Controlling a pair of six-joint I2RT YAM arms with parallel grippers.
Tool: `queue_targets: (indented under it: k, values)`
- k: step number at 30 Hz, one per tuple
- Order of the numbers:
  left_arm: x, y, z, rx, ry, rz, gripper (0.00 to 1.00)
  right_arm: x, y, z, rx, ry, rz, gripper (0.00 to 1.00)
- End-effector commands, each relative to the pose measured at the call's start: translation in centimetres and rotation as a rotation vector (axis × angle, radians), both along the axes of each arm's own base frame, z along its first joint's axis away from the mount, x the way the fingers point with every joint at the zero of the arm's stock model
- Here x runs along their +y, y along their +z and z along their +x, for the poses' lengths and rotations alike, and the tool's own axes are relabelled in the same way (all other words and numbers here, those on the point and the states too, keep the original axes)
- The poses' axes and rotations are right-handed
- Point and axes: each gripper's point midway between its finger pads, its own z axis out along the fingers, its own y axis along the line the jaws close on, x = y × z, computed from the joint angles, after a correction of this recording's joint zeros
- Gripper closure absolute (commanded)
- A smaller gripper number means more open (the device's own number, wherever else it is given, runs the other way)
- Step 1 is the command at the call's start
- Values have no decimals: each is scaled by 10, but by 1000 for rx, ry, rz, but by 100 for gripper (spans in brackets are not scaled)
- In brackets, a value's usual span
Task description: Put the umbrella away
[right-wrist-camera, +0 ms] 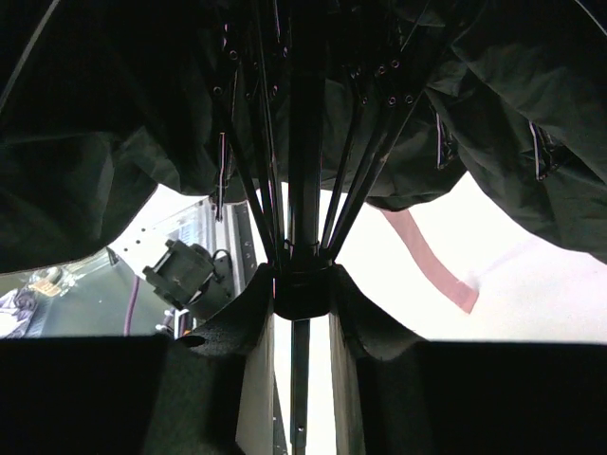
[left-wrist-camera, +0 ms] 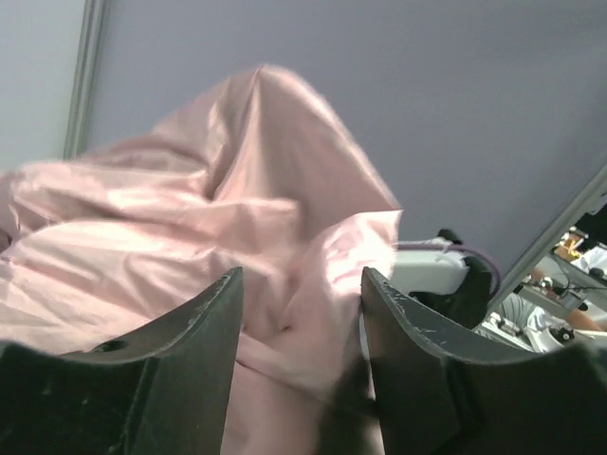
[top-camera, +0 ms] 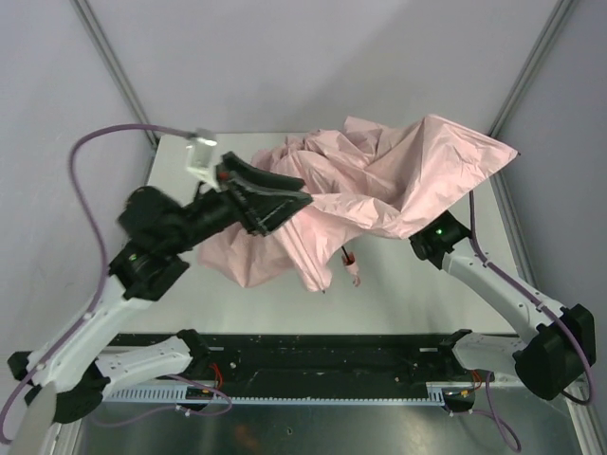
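With my right fingers (right-wrist-camera: pixel 365 327) pinching the shaft (right-wrist-camera: pixel 304 142) of the umbrella (top-camera: pixel 379 180), which hangs crumpled above the bench (top-camera: pixel 408 294), and my left fingers (left-wrist-camera: pixel 194 346) spread around a loose fold (left-wrist-camera: pixel 285 237), a careless squeeze could tear cloth or bend ribs (right-wrist-camera: pixel 365 152).

- The desk (top-camera: pixel 285 308) has a plain white top, bare across its near half.
- A black rail (top-camera: pixel 322 353) runs along its near edge, carrying the left arm's base (top-camera: pixel 175 358) and the right arm's base (top-camera: pixel 474 349).
- The umbrella (top-camera: pixel 379 180), a crumpled pale pink canopy, spreads over the far half; its lowest folds sag left of centre, contact unclear.
- Its pink strap (top-camera: pixel 353 275) dangles above the white top.
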Motion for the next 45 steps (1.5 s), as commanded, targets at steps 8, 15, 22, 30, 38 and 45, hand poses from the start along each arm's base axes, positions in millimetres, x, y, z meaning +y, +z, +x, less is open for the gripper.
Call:
queue_targets:
  k: [8,15,22,30,38,45]
  values:
    - [-21,-48,71,94,173,47,47,12,40,-67,-221,184,106,100]
    - [-6,-47,102,35,296,110,41,9,21,-105,-240,317,115,100]
    - [14,-45,31,-39,108,90,8,0,7,-86,-243,252,96,100]
    - [64,-67,16,22,275,53,1,-14,9,-75,-271,275,106,100]
    - [54,-85,22,119,247,62,8,-15,8,-58,-228,166,101,100]
    - [69,-93,3,88,242,64,16,-34,15,-10,-146,-112,121,100]
